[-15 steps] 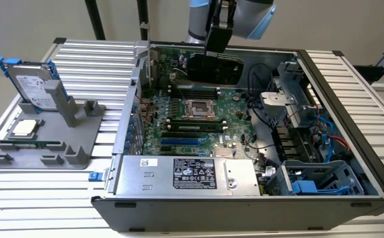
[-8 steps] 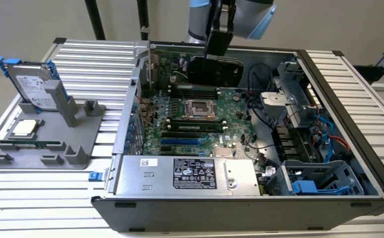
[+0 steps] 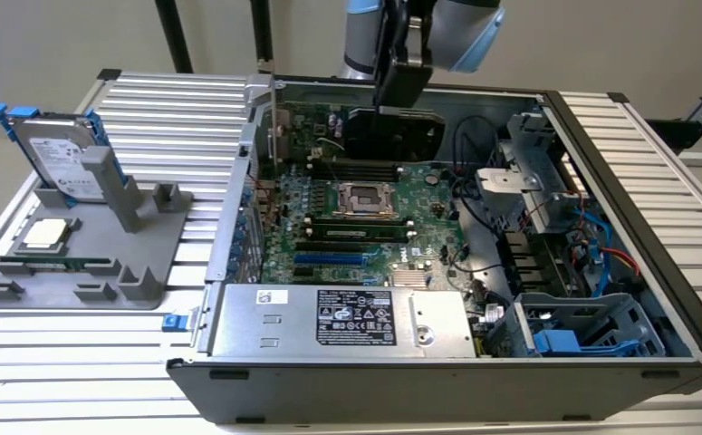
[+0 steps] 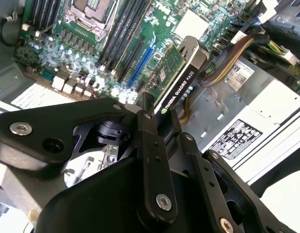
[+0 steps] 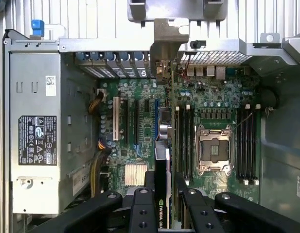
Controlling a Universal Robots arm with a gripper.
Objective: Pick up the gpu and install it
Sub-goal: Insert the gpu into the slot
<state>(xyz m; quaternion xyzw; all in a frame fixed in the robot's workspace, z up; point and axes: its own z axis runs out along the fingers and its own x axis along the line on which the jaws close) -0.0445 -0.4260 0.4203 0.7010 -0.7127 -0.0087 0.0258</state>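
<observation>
We are pinching the gpu by its upper edge in the gripper jaws, hanging it over the motherboard, above the open case. It is seeming light, stiff and fragile (edges, not components, suit gripping).

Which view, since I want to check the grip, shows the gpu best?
The second wrist view: the gpu shows its green board and black edge, clamped in the gripper. The first wrist view shows it edge-on; the exterior view shows its black face.

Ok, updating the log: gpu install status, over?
Pincer shut on gpu. Held on edge over motherboard, not yet seated. No obstruction seen below it.
</observation>
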